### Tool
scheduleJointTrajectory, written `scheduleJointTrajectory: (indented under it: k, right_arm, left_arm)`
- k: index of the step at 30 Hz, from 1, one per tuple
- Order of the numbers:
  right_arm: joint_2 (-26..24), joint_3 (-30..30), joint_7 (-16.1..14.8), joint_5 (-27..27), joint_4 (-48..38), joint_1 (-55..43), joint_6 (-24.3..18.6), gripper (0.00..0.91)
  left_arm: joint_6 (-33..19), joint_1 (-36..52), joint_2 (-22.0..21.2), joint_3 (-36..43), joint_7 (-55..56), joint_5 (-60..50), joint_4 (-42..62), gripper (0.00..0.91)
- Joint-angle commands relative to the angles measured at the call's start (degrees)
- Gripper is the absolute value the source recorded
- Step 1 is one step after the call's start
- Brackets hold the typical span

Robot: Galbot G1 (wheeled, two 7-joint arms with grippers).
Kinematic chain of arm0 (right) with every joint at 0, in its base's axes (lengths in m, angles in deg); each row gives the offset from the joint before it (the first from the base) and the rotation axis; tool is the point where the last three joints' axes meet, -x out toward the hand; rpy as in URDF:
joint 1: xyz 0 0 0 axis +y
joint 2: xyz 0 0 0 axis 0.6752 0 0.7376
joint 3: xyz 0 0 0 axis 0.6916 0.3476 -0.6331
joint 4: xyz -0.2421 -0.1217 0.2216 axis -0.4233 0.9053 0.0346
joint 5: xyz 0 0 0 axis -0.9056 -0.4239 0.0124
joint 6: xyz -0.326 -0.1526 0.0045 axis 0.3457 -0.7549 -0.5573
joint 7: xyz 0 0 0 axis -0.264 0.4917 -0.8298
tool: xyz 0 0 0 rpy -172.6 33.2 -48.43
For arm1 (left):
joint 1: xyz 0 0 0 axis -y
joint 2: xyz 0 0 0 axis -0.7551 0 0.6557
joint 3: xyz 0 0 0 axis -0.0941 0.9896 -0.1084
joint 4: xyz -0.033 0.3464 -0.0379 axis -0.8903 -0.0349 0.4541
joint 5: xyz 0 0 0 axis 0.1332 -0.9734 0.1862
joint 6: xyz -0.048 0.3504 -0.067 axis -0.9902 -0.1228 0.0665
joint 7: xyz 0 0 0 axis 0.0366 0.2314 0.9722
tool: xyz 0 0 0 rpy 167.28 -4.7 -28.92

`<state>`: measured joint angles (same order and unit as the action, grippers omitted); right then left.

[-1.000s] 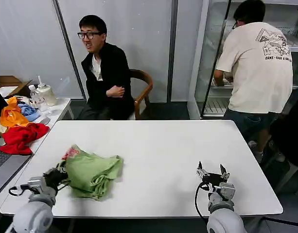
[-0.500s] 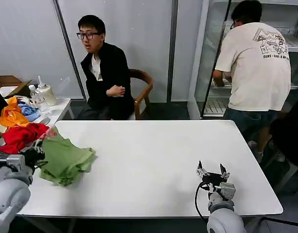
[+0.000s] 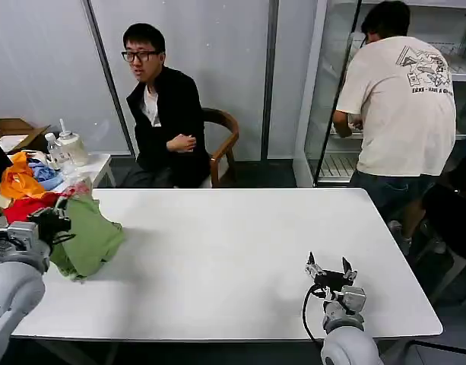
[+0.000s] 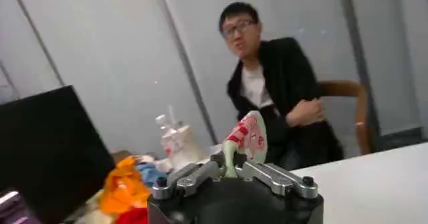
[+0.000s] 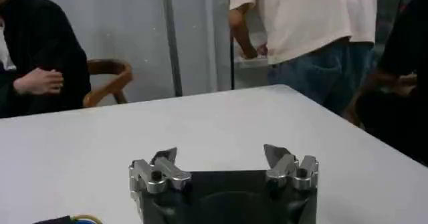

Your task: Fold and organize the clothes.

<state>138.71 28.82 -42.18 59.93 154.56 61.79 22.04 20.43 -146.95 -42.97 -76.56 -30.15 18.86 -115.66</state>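
Clenched on the bunched, soft light green shirt (image 3: 84,232), the left hand (image 3: 52,225) has carried it over the white worktop (image 3: 248,258) to the edge beside the red garment heap (image 3: 20,205). This looks like repositioning, so folding seems unfinished. The right hand (image 3: 329,270) waits released at the worktop's near edge.

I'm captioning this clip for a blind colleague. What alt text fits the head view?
The left end effector grips a bunched green shirt at the left edge of a white table, beside a heap of red, orange and blue garments. The right end effector rests open near the table's front edge.
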Motion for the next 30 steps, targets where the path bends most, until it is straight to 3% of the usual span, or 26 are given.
scheduleJointTrajectory:
  k: [1,6,13,30]
  right_arm:
    - [0.10,-0.05,0.05,-0.37,-0.09,-0.15,0.27,0.907]
    - [0.48,0.00,0.06,-0.89,-0.11,-0.30,0.67,0.907]
    - [0.57,-0.21,0.06,-1.31,-0.04,0.33,0.64,0.907]
    - [0.61,-0.52,0.15,-1.91,-0.10,0.60,0.59,0.907]
  left_arm:
    - [1.08,-4.50,-16.28,7.94,1.40,0.81,-12.81,0.010]
    - [0.53,-4.20,-26.46,12.79,0.60,-0.68,-11.12,0.010]
    - [-0.59,-1.65,-35.93,19.25,-1.13,-4.21,-7.01,0.010]
    - [-1.86,1.69,-44.54,23.56,-2.51,-7.28,-0.19,0.010]
